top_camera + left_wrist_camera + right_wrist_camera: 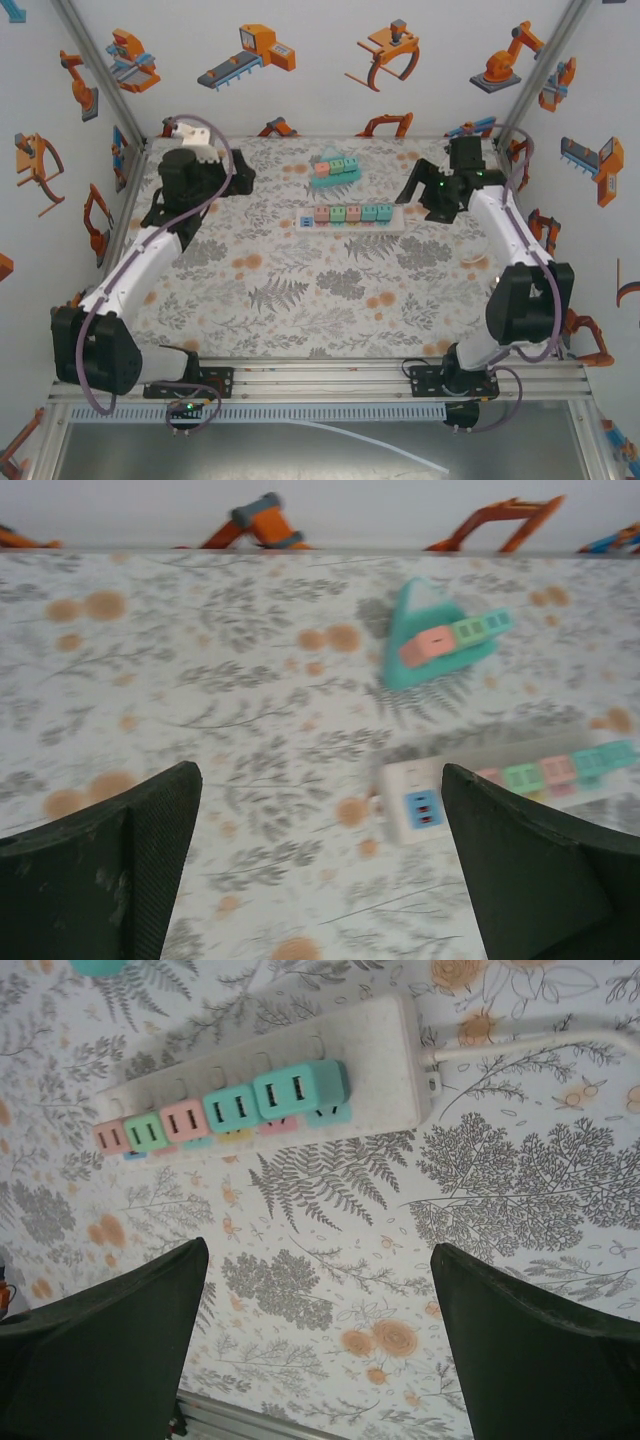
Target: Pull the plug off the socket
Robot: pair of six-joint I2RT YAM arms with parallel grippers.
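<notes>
Print on tabletop (300, 300): floral, matt, looks like cloth. White strip (390, 1050): plastic, finely speckled, matt. Pastel plugs (295, 1088): smooth plastic, faint sheen. White cord (520, 1042): smooth. Dark fingers (160, 860): matt, inner face finely ribbed. Front rail (330, 380): bare metal, dull.

left hand (320, 780) with fingers (120, 870) spread wide, right hand (318, 1255) with fingers parted, nothing between, both arms stretched forward
</notes>
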